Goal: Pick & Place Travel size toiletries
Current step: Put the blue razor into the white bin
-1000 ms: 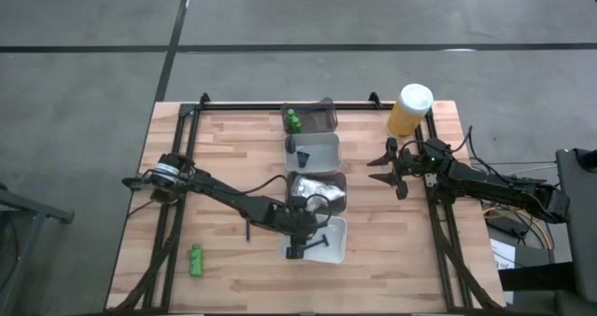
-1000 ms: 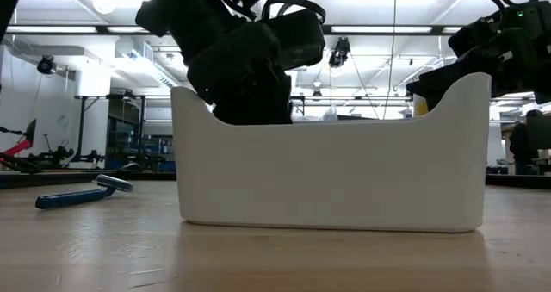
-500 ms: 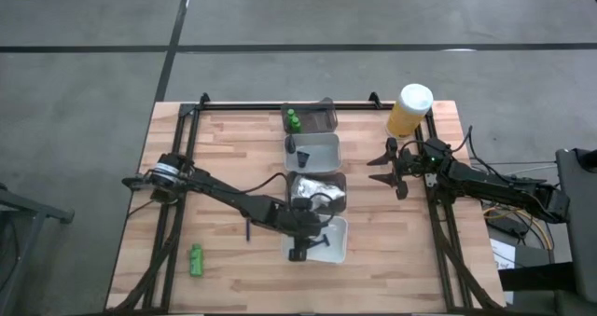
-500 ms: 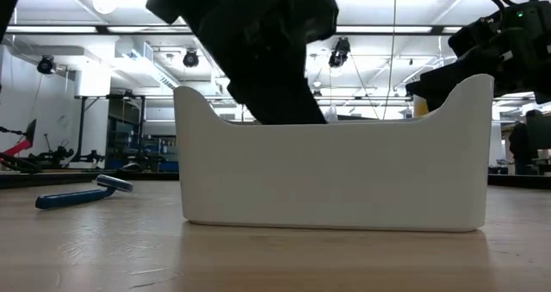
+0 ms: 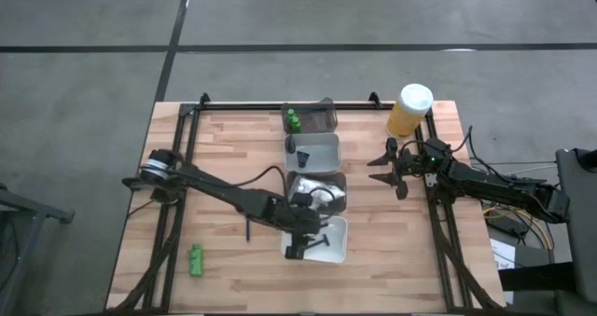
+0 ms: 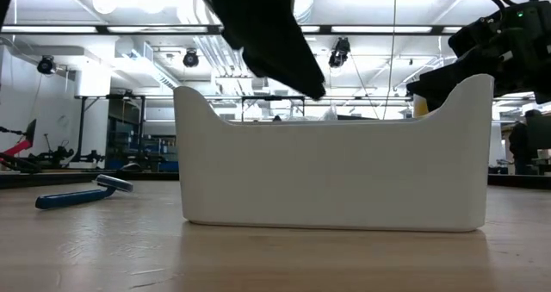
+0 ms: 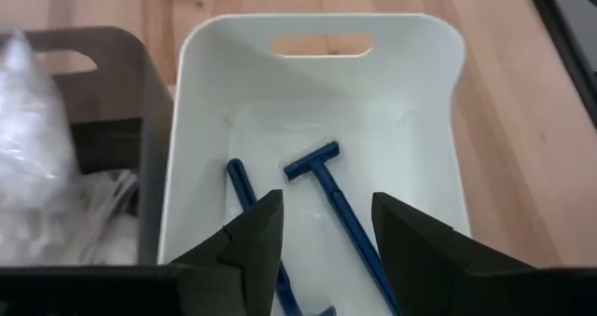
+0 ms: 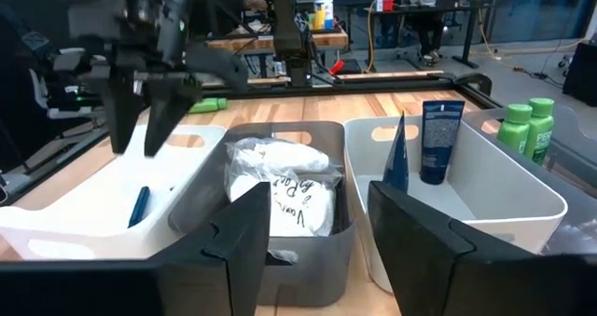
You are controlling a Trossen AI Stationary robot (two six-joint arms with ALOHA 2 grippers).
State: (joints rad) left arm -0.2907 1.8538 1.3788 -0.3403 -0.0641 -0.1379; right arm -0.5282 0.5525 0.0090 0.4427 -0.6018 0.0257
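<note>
Four trays sit in a row down the middle of the tabletop (image 5: 224,148). The left tool (image 5: 297,249) hangs over the white tray (image 5: 338,246) at the near end of the row, its fingers (image 7: 250,237) spread apart and holding nothing. In that white tray lie two blue razors (image 7: 331,199), side by side on the tray floor, directly below the open fingers. Next in the row is a grey tray (image 5: 338,187) filled with white crinkly packets (image 8: 275,190). Beyond it, another white tray (image 5: 326,148) holds a small dark tube (image 8: 436,139) standing upright and a second dark tube (image 8: 396,158) leaning beside it. The farthest, dark tray (image 5: 322,120) holds two small green bottles (image 8: 524,128) standing together. Outside the trays, one more blue razor (image 6: 82,194) lies flat on the tabletop to the left of the near white tray, and a single green bottle (image 5: 196,258) lies on its side near the tabletop's front left corner. The right tool (image 5: 382,170) waits over the right side of the tabletop, just in front of a big yellow container (image 5: 409,111) with a white cap, its fingers (image 8: 244,227) also spread apart and empty.
</note>
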